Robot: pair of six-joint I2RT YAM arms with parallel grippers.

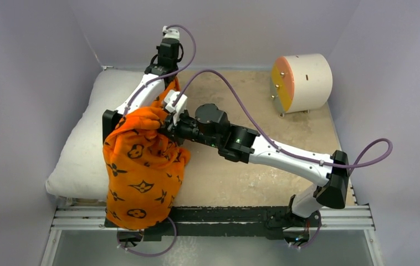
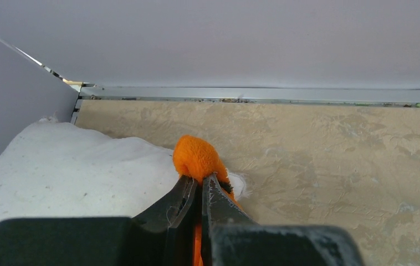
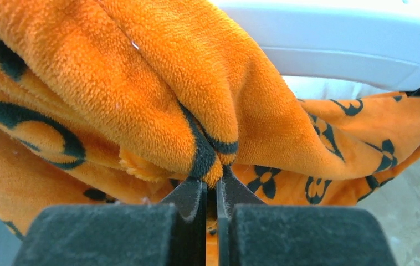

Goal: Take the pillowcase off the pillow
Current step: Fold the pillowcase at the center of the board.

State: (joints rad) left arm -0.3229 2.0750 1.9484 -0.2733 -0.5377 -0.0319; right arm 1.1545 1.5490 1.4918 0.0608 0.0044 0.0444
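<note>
The orange pillowcase (image 1: 141, 166) with black motifs hangs bunched in the air, draped over my left arm and down over the front rail. The white pillow (image 1: 86, 144) lies along the table's left side, bare where it shows, partly hidden behind the hanging fabric. My left gripper (image 1: 171, 91) is shut on an orange tuft of the pillowcase (image 2: 196, 158) above the pillow's far corner (image 2: 69, 172); its fingertips (image 2: 188, 191) pinch it. My right gripper (image 1: 166, 121) is shut on a folded edge of the pillowcase (image 3: 141, 83), its fingertips (image 3: 196, 191) nearly touching.
A white cylinder with an orange face (image 1: 302, 83) stands at the back right. Grey walls close in the table on the left, back and right. The metal rail (image 1: 224, 216) runs along the front edge. My left arm's white link (image 3: 335, 44) runs close to the right gripper.
</note>
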